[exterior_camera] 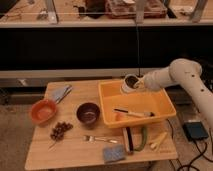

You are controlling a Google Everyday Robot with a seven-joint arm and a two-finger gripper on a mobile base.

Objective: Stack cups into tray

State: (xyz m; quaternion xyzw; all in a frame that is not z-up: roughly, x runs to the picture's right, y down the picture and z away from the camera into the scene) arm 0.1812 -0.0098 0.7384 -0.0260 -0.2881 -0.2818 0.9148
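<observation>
The yellow-orange tray [107,107] stands on the right half of the wooden table. My gripper [138,84] reaches in from the right and is shut on the grey-silver cup [130,83], which has a dark inside. It holds the cup tilted over the tray's back rim. The green cup is not in view. A dark-handled utensil [133,113] and a small orange item [120,117] lie inside the tray.
A dark brown bowl [88,112] sits just left of the tray, and an orange-red bowl [43,110] is further left. Grapes [60,130], a fork [100,139], a sponge [114,153], a brush [129,138] and a blue cloth [62,92] lie on the table.
</observation>
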